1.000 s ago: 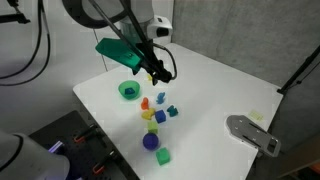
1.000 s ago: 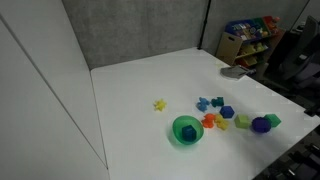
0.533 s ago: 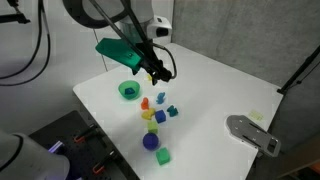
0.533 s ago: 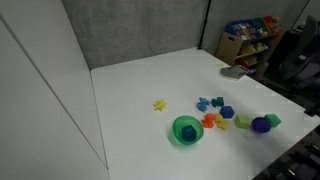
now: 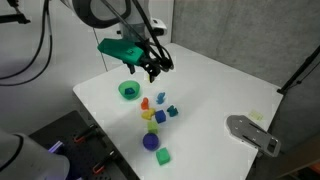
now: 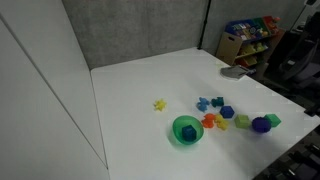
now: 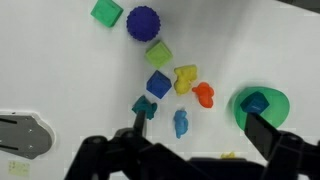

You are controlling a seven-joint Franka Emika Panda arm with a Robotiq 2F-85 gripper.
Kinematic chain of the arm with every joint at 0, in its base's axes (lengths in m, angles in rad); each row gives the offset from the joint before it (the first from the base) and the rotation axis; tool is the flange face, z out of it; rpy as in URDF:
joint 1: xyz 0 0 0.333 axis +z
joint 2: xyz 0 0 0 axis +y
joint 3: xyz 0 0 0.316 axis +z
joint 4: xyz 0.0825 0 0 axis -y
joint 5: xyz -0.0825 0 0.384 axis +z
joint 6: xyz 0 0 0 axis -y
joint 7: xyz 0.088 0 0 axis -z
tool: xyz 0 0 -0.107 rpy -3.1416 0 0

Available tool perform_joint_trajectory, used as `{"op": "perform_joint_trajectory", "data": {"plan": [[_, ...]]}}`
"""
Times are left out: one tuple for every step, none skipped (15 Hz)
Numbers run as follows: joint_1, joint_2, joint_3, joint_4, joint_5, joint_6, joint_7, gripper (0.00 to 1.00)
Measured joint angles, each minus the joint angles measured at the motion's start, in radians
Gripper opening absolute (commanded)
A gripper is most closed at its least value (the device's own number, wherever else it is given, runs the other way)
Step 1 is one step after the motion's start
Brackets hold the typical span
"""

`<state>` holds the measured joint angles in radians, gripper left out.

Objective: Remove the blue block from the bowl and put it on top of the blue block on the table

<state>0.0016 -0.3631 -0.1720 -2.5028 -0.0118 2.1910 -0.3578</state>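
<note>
The green bowl (image 5: 128, 91) stands on the white table (image 5: 215, 95) and holds a blue block (image 7: 254, 102). It also shows in an exterior view (image 6: 186, 130) and in the wrist view (image 7: 265, 112). A second blue block (image 7: 158, 84) lies on the table among the other toy blocks, also in an exterior view (image 6: 227, 112). My gripper (image 5: 152, 68) hangs open and empty above the table, to the side of the bowl. In the wrist view its fingers (image 7: 200, 135) frame the blocks, and one fingertip overlaps the bowl's edge.
A purple ball (image 7: 143, 22), green blocks (image 7: 107, 12), yellow (image 7: 185, 78), orange (image 7: 204, 95), teal (image 7: 145, 106) and light-blue (image 7: 180, 123) pieces lie near the blue block. A yellow star (image 6: 158, 104) lies apart. A grey object (image 5: 252, 132) lies near a table corner.
The arm has shifted slightly toward the bowl. The blocks and the bowl have not moved.
</note>
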Motion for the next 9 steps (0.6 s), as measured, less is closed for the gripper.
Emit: {"op": "perform_joint_trajectory", "data": {"plan": [[0.006, 0.018, 0.007, 0.007, 0.007, 0.011, 0.0, 1.0], [0.012, 0.04, 0.013, 0.016, 0.016, 0.021, 0.0, 1.0], [0.02, 0.066, 0.019, 0.026, 0.028, 0.031, 0.0, 1.0], [0.029, 0.096, 0.025, 0.037, 0.042, 0.043, 0.0, 1.0], [0.039, 0.132, 0.033, 0.05, 0.062, 0.057, -0.002, 1.0], [0.048, 0.168, 0.043, 0.063, 0.081, 0.069, -0.005, 1.0], [0.057, 0.205, 0.054, 0.077, 0.099, 0.08, -0.009, 1.0], [0.065, 0.246, 0.069, 0.094, 0.117, 0.091, -0.017, 1.0], [0.072, 0.289, 0.085, 0.112, 0.134, 0.101, -0.024, 1.0]]}}
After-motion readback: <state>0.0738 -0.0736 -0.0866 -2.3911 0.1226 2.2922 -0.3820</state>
